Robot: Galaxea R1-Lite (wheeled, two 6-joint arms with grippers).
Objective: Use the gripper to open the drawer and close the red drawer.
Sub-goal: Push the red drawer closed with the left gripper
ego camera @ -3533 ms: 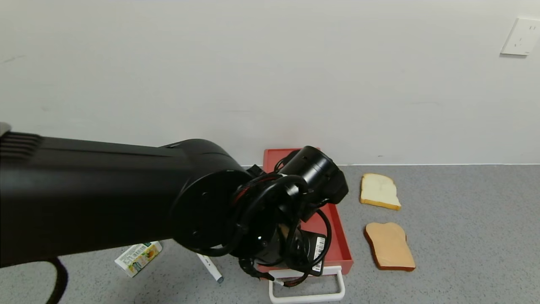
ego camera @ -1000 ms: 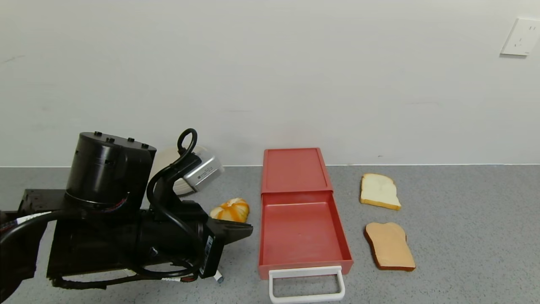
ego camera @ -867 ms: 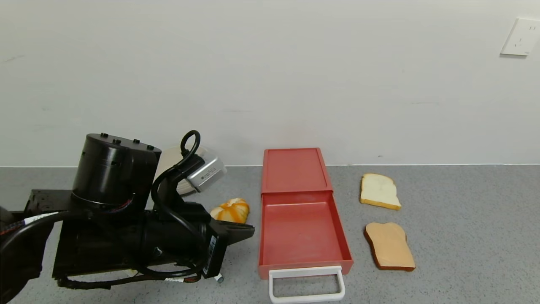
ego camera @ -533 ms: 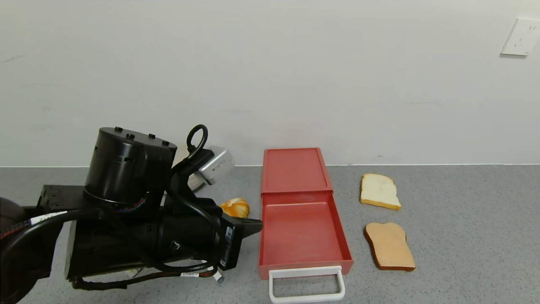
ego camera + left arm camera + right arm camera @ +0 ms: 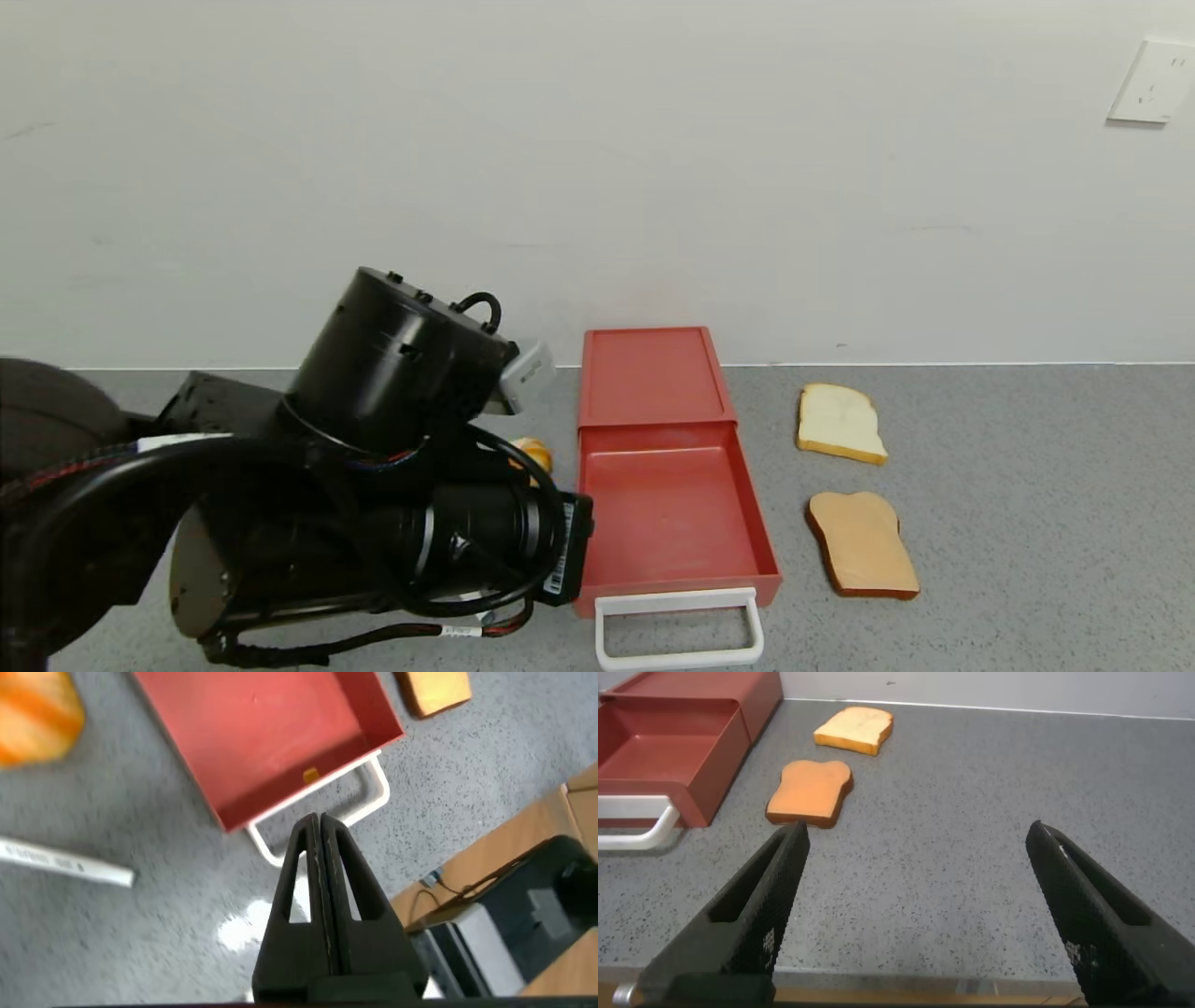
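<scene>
My left gripper point(image 5: 319, 835) has its fingers pressed together on nothing, hovering above the grey table point(image 5: 1027, 523) with the tips just short of the drawer's white loop handle point(image 5: 360, 798). The drawer point(image 5: 667, 467) lies right beside my left wrist, its tray pulled out toward me and showing nothing in it, the handle at the near end. Off to one side of my closed fingertips lie a white marker point(image 5: 65, 861) and an orange-and-white pumpkin-like thing point(image 5: 35, 719). Beyond the drawer, on the side away from my left arm, two slices of bread lie flat: a pale one point(image 5: 839, 423) farther back and a toasted one point(image 5: 863, 545) nearer. My right gripper point(image 5: 915, 905) hangs low with its fingers spread wide apart, holding nothing, with both slices and the drawer's handle end ahead of it.
</scene>
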